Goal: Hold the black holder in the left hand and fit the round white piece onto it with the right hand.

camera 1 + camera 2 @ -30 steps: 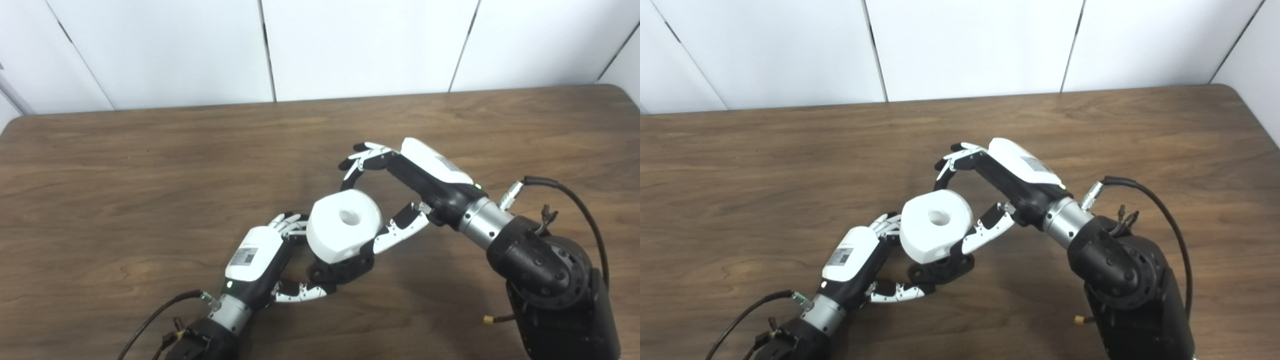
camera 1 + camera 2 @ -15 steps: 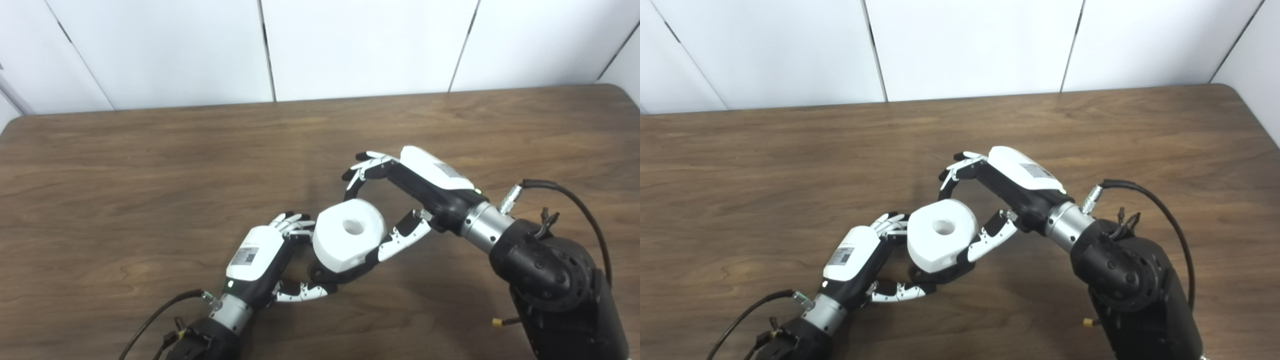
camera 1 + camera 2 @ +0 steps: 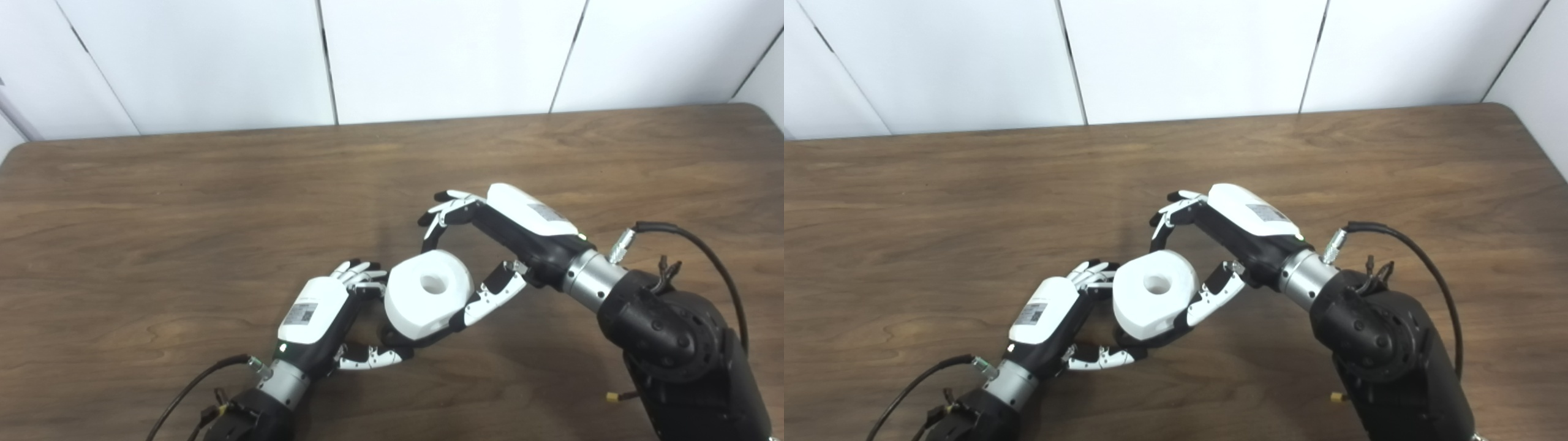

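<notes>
Your left hand (image 3: 318, 309) comes in from the lower left over the brown worktop (image 3: 153, 214), its fingers and thumb curled around the black holder (image 3: 401, 335), of which you see only a dark edge below the white part. The round white piece (image 3: 429, 293) is held over that holder, its centre hole facing up; whether it is fully seated you cannot tell. To the right, your right hand (image 3: 490, 245) grips the white piece, fingers (image 3: 444, 211) arched over its far side and thumb (image 3: 490, 295) pressed against its near right side.
</notes>
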Tool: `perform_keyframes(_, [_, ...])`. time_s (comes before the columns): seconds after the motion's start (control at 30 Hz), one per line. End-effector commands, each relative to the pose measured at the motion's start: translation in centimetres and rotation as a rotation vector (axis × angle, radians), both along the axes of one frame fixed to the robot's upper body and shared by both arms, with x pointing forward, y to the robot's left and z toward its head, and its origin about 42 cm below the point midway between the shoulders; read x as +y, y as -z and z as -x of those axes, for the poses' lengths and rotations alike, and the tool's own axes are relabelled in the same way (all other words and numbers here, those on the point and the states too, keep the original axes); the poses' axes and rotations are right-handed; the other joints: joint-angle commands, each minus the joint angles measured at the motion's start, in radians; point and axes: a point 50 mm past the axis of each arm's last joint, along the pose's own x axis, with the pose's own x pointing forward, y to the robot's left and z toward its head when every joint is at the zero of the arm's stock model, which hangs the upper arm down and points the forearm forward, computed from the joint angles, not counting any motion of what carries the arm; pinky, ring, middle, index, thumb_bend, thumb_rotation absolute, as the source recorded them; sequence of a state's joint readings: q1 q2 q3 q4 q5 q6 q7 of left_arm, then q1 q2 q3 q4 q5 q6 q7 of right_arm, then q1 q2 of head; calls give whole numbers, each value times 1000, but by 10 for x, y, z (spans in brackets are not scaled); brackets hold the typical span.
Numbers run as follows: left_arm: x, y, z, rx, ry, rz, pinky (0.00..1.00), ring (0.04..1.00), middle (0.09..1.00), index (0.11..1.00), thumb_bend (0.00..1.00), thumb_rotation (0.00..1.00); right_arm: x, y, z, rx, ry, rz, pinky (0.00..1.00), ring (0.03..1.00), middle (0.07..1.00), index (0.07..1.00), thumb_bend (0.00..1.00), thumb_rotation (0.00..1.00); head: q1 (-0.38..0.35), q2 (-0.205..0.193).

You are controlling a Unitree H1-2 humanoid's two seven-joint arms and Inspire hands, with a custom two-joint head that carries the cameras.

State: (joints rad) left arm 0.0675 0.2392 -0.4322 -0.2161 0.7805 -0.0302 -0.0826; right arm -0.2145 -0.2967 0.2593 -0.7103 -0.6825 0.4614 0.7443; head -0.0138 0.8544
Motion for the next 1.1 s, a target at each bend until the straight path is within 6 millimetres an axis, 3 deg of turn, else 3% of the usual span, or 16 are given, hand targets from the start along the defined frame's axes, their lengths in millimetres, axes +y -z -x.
perform_keyframes(0.0, [-3,13,7,84,18,-55,933,891,807,487,521,50,0,-10,0,-63,-4,-5,818,938,800,483,523,132,-1,0])
perform_keyframes(1.07, [-8,6,7,70,21,-60,940,888,805,487,521,52,1,3,1,-42,-27,48,837,950,815,484,523,132,-10,10])
